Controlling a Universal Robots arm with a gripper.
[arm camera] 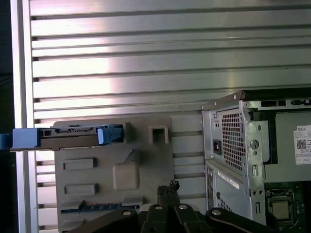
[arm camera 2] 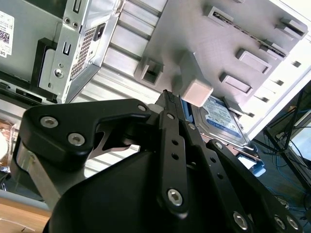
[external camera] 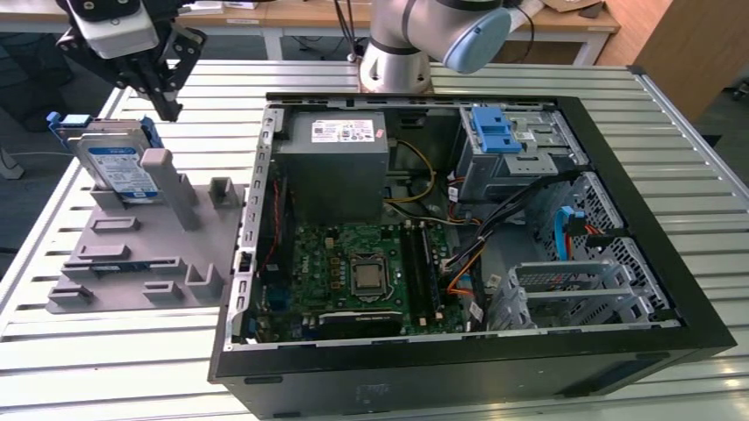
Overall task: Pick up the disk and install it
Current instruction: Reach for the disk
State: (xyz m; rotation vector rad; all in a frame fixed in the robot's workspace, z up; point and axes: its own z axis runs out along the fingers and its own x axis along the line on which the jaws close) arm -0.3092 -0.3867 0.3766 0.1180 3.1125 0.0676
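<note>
The disk (external camera: 119, 168), framed in blue plastic, stands on edge in a slot at the far end of a grey fixture (external camera: 140, 246). The fixture lies on the slatted metal table (external camera: 117, 351), at the exterior view's left of the open computer case (external camera: 468, 368). The gripper (external camera: 172, 110) hangs above the fixture, near the disk's upper corner and apart from it, its two black fingers drawn together at the tips with nothing between them. A tall grey post (external camera: 158, 180) of the fixture rises just beside the disk's labelled face, on the side toward the case. Inside the case sit a grey power supply (external camera: 339, 153), a blue-handled drive cage (external camera: 503, 140), a green motherboard (external camera: 363, 267) and loose orange and black cables (external camera: 462, 263). The disk bears a white-and-blue label; the power supply bears a white label with small print and a square code.
</note>
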